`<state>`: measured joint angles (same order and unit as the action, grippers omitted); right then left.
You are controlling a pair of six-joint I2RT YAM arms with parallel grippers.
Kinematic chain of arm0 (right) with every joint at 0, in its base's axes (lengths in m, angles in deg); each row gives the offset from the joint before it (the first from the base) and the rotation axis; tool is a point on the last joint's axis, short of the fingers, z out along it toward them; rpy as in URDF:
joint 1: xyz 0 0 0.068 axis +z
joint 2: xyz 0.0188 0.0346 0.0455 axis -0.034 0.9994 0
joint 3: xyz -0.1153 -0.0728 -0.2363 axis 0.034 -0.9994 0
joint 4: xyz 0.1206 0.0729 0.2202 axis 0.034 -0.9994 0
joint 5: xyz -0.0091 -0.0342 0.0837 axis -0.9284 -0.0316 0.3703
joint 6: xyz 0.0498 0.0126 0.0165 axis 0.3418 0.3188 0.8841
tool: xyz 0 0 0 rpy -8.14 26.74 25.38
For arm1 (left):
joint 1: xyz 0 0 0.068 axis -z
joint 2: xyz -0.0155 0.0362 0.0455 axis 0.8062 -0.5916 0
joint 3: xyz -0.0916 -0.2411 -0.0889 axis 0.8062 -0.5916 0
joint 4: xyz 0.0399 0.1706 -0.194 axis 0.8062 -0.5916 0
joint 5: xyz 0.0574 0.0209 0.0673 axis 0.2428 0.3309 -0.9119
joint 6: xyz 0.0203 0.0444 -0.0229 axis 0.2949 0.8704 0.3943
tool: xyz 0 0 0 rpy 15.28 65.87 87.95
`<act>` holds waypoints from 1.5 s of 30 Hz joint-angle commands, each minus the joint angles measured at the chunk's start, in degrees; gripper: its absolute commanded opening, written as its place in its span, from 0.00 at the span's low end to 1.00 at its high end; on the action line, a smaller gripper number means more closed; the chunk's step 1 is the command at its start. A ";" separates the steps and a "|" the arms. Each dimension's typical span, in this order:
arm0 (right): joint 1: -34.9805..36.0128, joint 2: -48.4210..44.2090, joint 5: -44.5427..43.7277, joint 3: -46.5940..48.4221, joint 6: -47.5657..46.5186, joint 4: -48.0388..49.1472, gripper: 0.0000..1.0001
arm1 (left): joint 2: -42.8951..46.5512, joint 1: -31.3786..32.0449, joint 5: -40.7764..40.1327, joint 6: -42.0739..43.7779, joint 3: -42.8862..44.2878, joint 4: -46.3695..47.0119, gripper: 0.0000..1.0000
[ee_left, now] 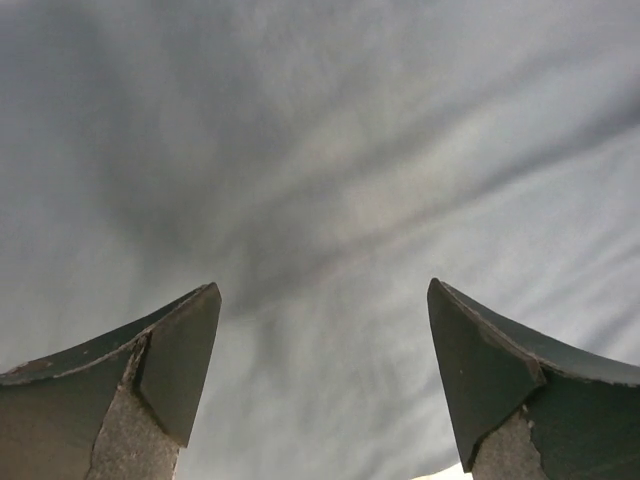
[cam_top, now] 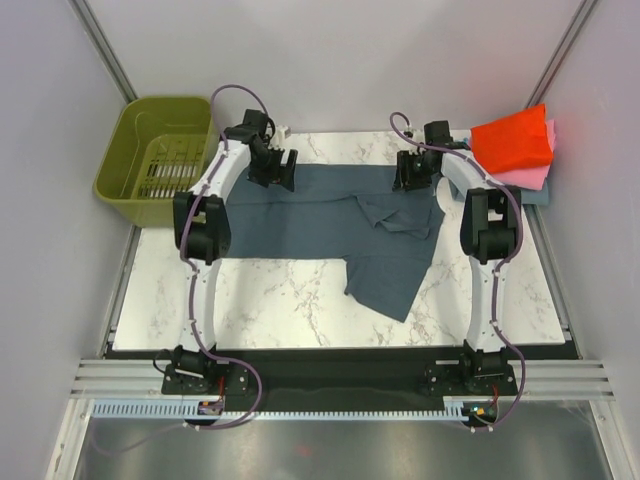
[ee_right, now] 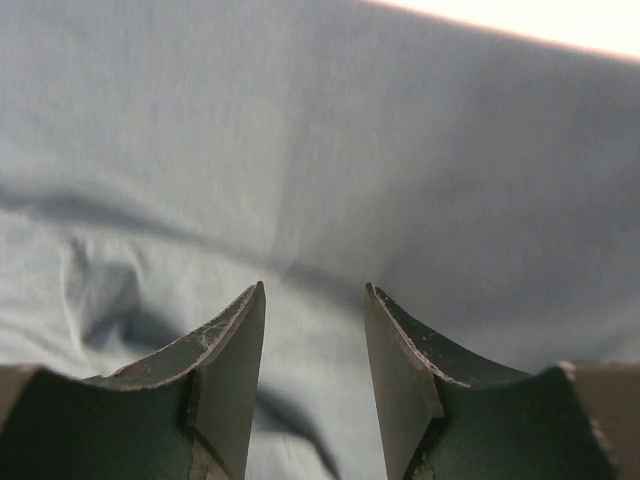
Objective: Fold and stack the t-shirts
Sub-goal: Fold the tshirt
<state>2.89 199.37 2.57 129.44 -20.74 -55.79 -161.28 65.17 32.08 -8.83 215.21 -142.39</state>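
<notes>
Overhead, the slate blue-grey t-shirt (cam_top: 330, 225) lay spread across the far half of the marble-patterned table (cam_top: 270, 300). It was partly folded, with a rumpled sleeve near its middle and one flap reaching toward the near edge. The left gripper (cam_top: 275, 170) sat at the shirt's far left edge and the right gripper (cam_top: 412, 172) at its far right edge; from up there neither finger gap could be read. The wrist views settled that. The left fingers (ee_left: 180, 360) stood wide apart over smooth grey cloth, clamped on nothing. The right fingers (ee_right: 235, 350) stood apart too, with a narrower gap, over cloth with a soft crease; a strip of pale table showed at that view's top edge. Only the top view showed the folded stack at the far right corner: red-orange t-shirt (cam_top: 512, 140) on top, pink t-shirt (cam_top: 535, 176) under it, teal blue t-shirt (cam_top: 537, 196) lowest, barely peeking out. The olive-green basket (cam_top: 160, 160) stood on the table's far left corner.
</notes>
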 commanded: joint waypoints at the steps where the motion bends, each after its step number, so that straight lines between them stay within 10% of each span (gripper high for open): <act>1: -0.80 -9.01 -1.29 -3.02 -2.75 -1.53 0.53 | 13.61 1.21 -2.63 0.70 -5.50 1.72 0.93; 15: 1.13 -21.59 9.26 -15.34 -6.44 -6.45 0.52 | 19.52 1.74 9.23 -6.77 -31.63 -1.18 0.86; 45: 5.79 -10.87 7.76 -14.20 -4.33 -4.35 0.49 | 15.65 1.65 6.07 -7.83 -34.54 1.20 0.88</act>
<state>7.85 188.13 8.91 112.55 -25.76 -61.84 -144.58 66.96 38.86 -15.51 181.04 -142.06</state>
